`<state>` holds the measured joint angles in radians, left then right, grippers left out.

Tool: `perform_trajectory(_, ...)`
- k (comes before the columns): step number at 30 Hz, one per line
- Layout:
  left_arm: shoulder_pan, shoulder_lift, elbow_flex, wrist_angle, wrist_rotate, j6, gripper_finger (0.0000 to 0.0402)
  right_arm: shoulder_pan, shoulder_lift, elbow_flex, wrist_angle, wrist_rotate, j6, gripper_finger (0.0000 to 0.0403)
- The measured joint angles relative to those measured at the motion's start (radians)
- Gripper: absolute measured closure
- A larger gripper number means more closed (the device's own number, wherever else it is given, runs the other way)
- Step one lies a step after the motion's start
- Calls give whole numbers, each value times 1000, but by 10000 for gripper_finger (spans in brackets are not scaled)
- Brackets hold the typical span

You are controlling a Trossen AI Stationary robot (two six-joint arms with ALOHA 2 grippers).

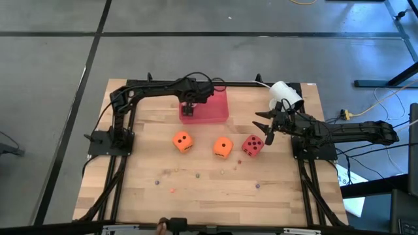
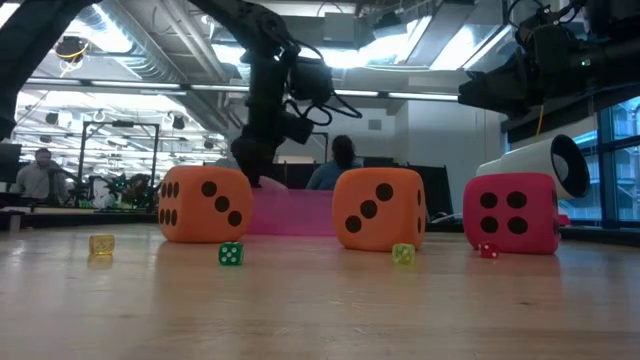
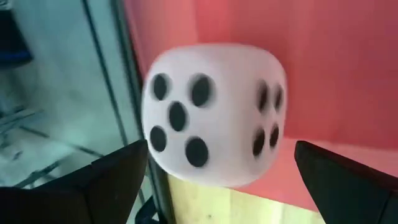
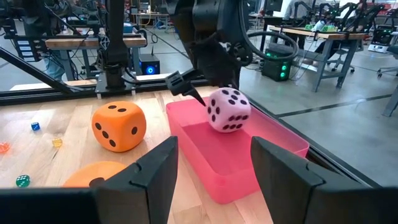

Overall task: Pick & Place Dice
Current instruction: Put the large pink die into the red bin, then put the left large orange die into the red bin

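- Tiny coloured dice (image 2: 231, 254) (clear, hard-looking, green, yellow and red) lay scattered on the near part of the pale wooden table (image 2: 320, 315).
- Behind them three soft, round-cornered cubes stood in a row across the middle of the table, flat on their faces and apart from one another: the left orange die (image 1: 182, 141), the right orange die (image 1: 223, 147) and the red die (image 1: 253, 145).
- Toward the near edge each orange die showed a three-pip face and the red die a four (cubes, so no long axis to speak of).
- A flat red tray (image 1: 217, 109), smooth and low-walled, sat at the far edge of the table.
- At the tray's left end was the pink die (image 4: 228, 110), matte with dark pips, slightly tilted, its five-pip face toward the left wrist camera; whether it rested on the tray floor I cannot tell.
- Above it the left gripper (image 1: 188, 106) hung with its fingers spread wide, one on either side of the pink die and clear of it.
- Right of the red die, the right gripper (image 4: 214, 152) hovered part-spread, with nothing between its fingers.
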<state>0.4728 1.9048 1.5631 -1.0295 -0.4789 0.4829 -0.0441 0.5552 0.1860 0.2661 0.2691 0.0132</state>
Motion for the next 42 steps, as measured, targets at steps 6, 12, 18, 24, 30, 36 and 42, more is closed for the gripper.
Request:
perform_trajectory(6, -32, -21, 0, -49, 21, 9, 2, 0, 0, 0, 0, 0, 0, 199)
perform_trajectory(12, -61, -95, 0, -114, 21, 4, 2, 0, 0, 0, -4, 1, 0, 199)
perform_trajectory(18, -55, -228, 0, -127, 172, -273, 2, 0, 0, 0, -5, 3, 0, 199)
perform_trajectory(24, -42, -351, 0, -125, 477, -349, 2, 0, 0, 0, -5, 3, 3, 199)
perform_trajectory(30, -100, -416, 0, -119, 466, -392, 2, 0, 5, 0, -5, 3, 28, 186)
perform_trajectory(36, -232, -425, -2, -120, 371, -534, 2, 0, 44, 0, -4, 46, 59, 142)
perform_trajectory(42, -358, -438, -92, -125, 313, -766, 2, 0, 79, 0, -5, 58, 59, 114)
